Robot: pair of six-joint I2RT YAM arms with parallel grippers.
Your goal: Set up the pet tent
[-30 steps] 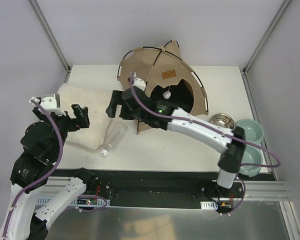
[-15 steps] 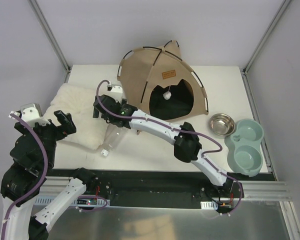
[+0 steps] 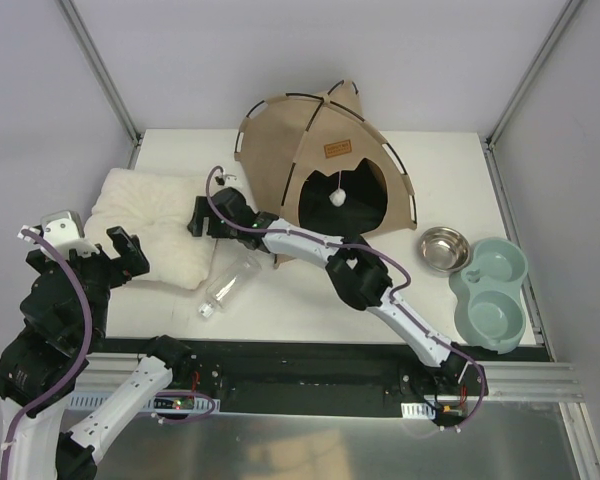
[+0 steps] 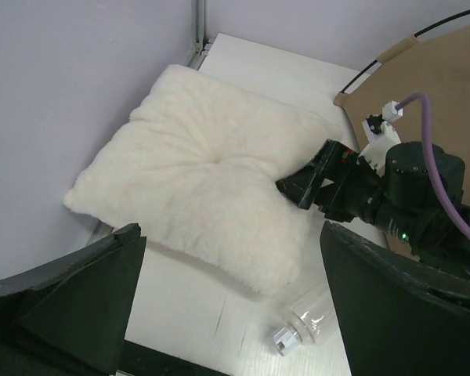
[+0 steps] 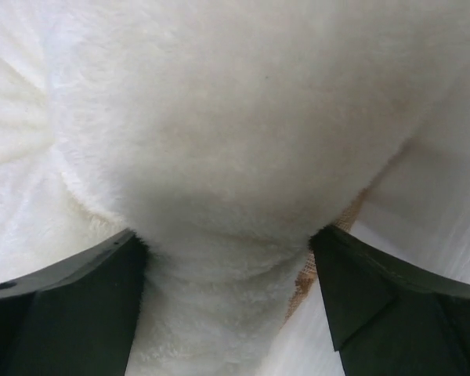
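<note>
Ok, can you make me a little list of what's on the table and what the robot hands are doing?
tent: standing at the back, white pompom hanging in its doorway
pillow: lying flat, left of the tent
bottle: clear, on its side beside the pillow
bowls: steel bowl and green double bowl, far right
left gripper: open, empty, near the pillow's left corner
right gripper: open, pillow's edge between its fingers

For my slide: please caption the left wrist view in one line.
Open right gripper at the cream pillow edge; clear bottle and tan pet tent nearby.
</note>
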